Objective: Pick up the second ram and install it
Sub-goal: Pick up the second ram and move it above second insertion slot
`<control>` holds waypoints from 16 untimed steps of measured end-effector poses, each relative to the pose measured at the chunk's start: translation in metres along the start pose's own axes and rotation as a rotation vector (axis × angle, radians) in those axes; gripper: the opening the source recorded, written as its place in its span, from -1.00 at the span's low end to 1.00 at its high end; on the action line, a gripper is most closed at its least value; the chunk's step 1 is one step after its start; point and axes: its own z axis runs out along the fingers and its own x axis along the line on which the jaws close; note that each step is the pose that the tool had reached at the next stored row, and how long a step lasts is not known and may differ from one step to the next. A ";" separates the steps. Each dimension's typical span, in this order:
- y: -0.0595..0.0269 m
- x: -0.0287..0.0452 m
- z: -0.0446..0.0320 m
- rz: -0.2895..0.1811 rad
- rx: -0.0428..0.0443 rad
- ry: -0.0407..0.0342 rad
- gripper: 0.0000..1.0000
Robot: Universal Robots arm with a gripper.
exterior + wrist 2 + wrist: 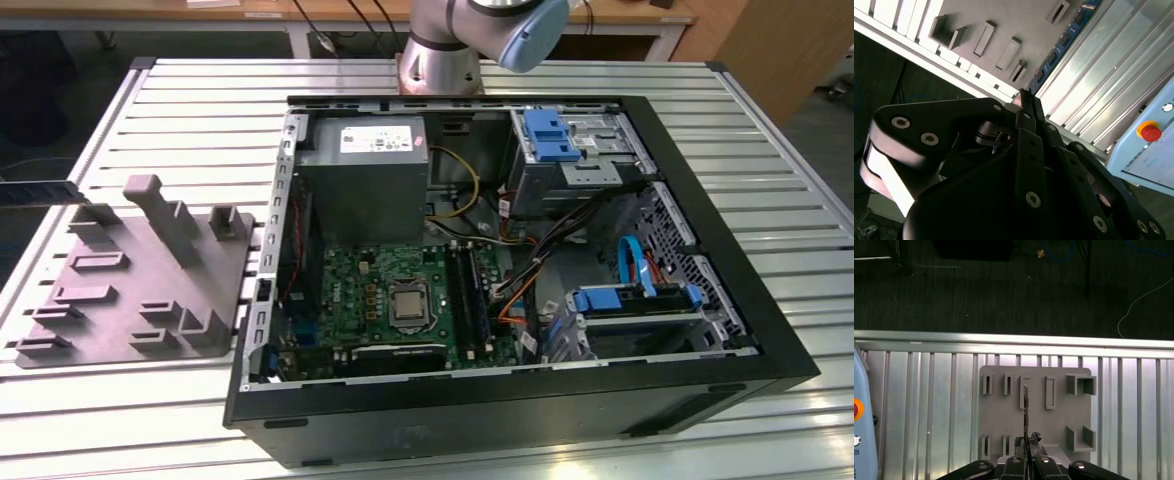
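- One gripper [1026,441] pinches the second ram [1064,42] over the grey tray [1004,420] (table edge [1014,337] and bare floor [1004,290] beyond).
- Ram: thin blue board, dark chips.

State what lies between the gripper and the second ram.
Nothing: in both wrist views the gripper is shut directly on the second ram, which juts out, seen against the grey fixture tray.

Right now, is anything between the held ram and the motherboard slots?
The case wall stands between the grey tray, over which the second ram hangs, and the slots. From above, nothing visible covers them.
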 end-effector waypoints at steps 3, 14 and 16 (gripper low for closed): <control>0.0000 0.0000 -0.0001 0.000 -0.0002 0.0001 -0.73; -0.0185 0.0001 -0.0008 0.000 -0.0002 0.0001 -0.73; -0.0230 0.0002 -0.0010 0.000 -0.0003 0.0001 -0.73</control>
